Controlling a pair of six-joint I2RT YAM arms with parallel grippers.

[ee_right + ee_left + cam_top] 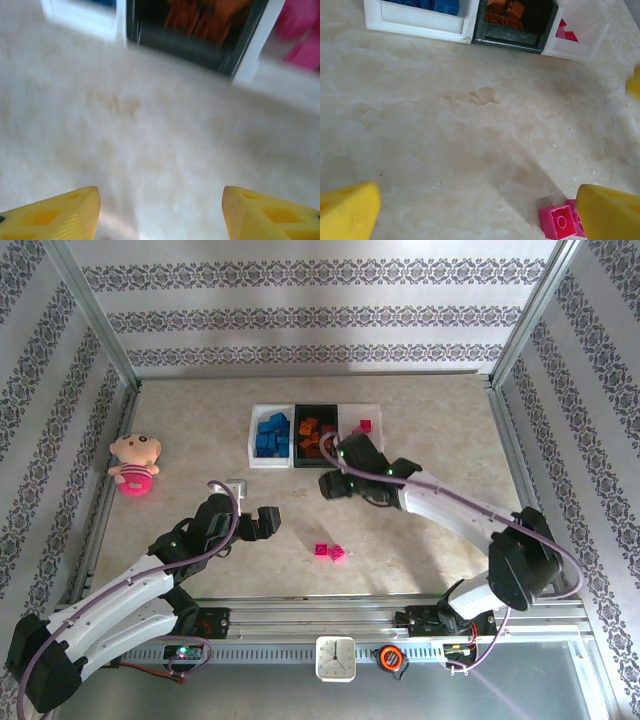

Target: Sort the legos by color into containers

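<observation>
Now, two small studded magenta legos [330, 551] lie touching on table [440, 430], mid near edge. Containers [270, 463] toward far edge hold blue, orange, pink bricks. Left gripper [264, 521], right gripper [331, 485]: both spread wide, empty.

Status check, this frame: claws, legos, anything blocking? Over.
Left claw open, empty. Right claw open, empty, near the bins. Two pink legos loose on table near left claw; rest binned by color. Doll far left, not blocking.

two pink bricks [559, 221] lie just beside one yellow finger [610, 212]; three bins [507, 42] stand in a row up top.
</observation>
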